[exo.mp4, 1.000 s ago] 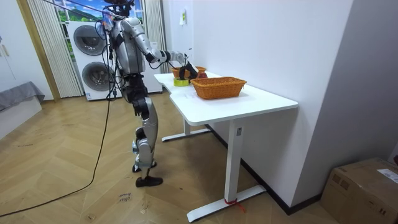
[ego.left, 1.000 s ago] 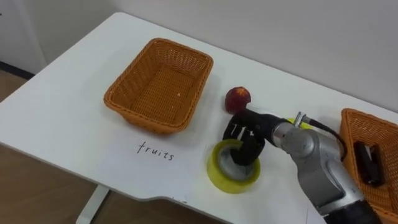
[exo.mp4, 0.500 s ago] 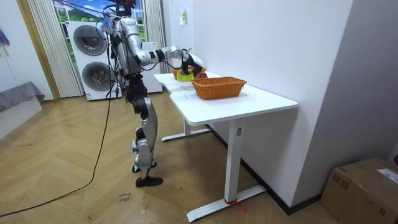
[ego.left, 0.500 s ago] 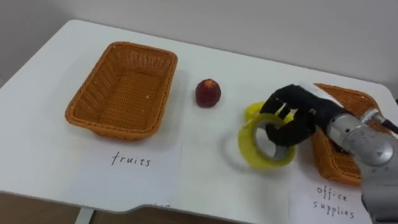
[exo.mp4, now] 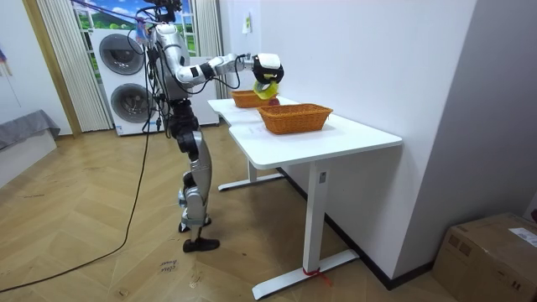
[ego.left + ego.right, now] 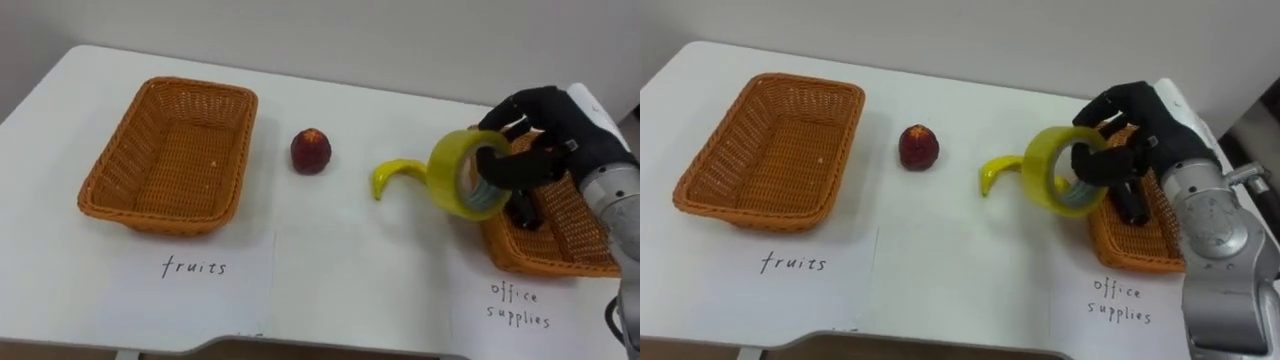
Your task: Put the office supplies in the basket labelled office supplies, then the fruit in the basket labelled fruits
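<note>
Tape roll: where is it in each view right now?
Left eye view: tape roll right of centre, off the table.
Right eye view: tape roll right of centre.
Room view: tape roll over the table's far end.
Landmark: the right robot hand gripping it.

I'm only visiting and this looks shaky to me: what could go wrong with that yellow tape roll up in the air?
The yellow tape roll hangs on curled fingers of the right hand hooked through its hole, so it might slip off and roll away. It seems to sit about over the left rim of the office supplies basket. Let go here, it could fall outside, near the banana.
</note>
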Motion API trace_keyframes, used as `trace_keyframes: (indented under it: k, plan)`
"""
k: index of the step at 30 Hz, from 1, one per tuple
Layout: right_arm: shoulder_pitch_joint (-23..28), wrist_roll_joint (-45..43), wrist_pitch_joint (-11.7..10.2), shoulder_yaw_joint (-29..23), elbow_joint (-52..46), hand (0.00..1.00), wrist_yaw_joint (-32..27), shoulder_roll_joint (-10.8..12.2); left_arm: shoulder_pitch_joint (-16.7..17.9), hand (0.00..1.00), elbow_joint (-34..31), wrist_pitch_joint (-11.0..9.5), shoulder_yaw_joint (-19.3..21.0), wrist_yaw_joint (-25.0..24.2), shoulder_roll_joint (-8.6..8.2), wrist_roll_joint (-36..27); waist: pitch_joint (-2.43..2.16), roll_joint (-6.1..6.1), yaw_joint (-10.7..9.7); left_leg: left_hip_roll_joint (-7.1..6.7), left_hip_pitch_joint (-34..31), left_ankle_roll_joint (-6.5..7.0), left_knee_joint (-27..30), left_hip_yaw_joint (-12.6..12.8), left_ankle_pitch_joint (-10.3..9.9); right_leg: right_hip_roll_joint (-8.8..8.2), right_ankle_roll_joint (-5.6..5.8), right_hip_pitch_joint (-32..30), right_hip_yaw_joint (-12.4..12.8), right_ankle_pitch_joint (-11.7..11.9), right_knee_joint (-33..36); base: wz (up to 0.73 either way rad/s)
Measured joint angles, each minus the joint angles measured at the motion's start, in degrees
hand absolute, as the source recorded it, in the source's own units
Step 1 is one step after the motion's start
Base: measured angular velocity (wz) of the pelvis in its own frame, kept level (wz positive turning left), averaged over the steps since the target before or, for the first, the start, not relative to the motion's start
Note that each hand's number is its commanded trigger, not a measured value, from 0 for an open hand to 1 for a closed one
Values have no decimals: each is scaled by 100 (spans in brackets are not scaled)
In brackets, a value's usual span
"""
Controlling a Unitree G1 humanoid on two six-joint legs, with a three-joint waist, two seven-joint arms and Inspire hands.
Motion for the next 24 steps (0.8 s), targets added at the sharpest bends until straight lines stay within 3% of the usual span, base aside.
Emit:
trace_keyframes:
  k: [15,17,24]
  plan:
    - [1,148,-103,-230,152,100,-679,0,128,0,-102,11,15,-24,-8,4,-23,43,-147,0,5,0,4,0,0,-3,2,17,-46,-1,-12,0]
    - [0,247,-220,-262,413,100,-796,-16,126,0,-100,4,14,-19,-8,5,-31,31,-149,0,11,0,3,-3,0,-3,2,25,-61,-1,-15,0]
    - [4,362,-218,-271,1289,100,-1113,-65,116,0,-64,7,16,-6,-12,5,-33,11,-169,-6,5,1,5,-11,-1,-5,5,24,-76,-3,-13,0]
